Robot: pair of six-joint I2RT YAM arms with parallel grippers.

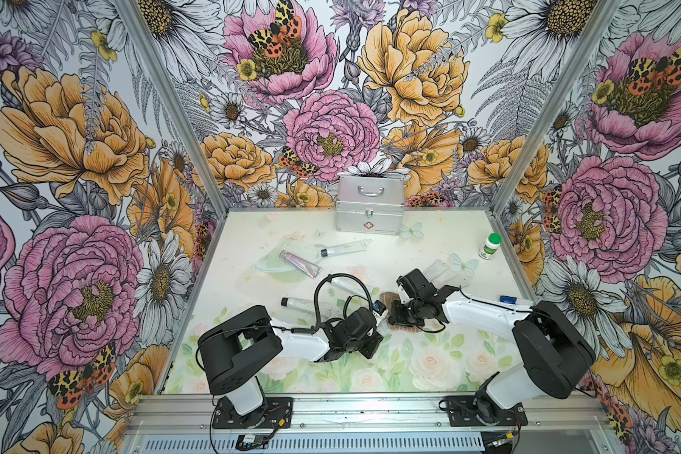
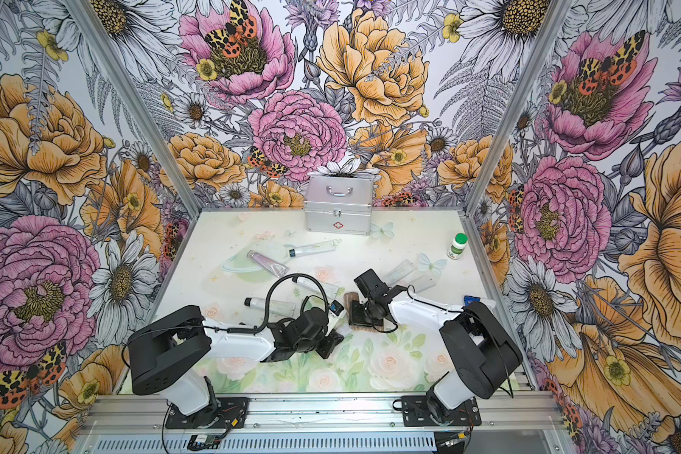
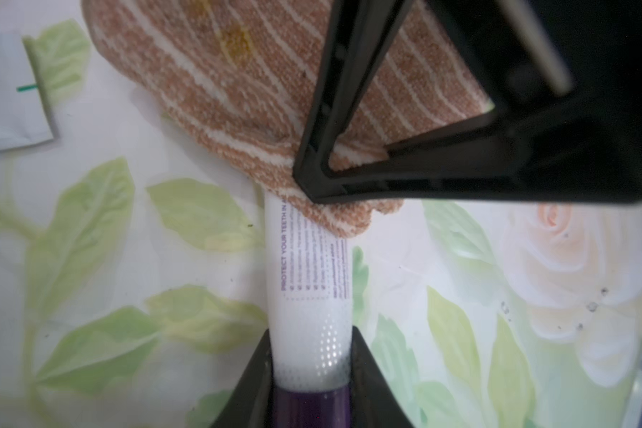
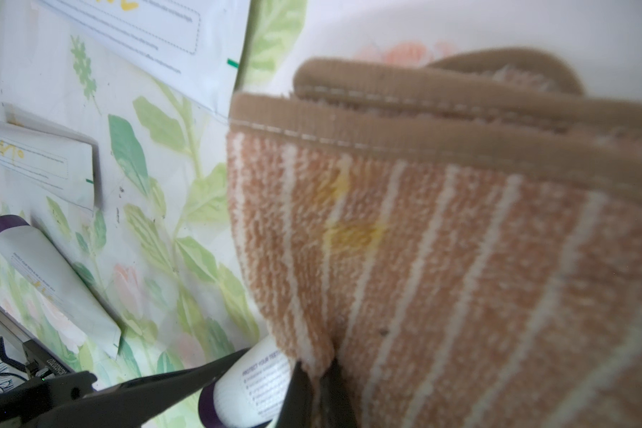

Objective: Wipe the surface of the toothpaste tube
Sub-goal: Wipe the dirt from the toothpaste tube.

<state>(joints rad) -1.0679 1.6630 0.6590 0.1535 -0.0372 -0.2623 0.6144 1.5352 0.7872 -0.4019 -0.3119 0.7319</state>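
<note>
I see the left claw [image 3: 310, 365] clamped on the toothpaste tube [image 3: 308, 266] near its cap, in front of the silver case [image 1: 369, 204], and the right claw [image 4: 315, 374] pinching the striped cloth [image 4: 423, 259] over the tube's tail.

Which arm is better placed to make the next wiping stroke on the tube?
Right. The right gripper is shut on the striped towel, draped over the toothpaste tube; the left gripper clamps its cap end, steadying it.
</note>
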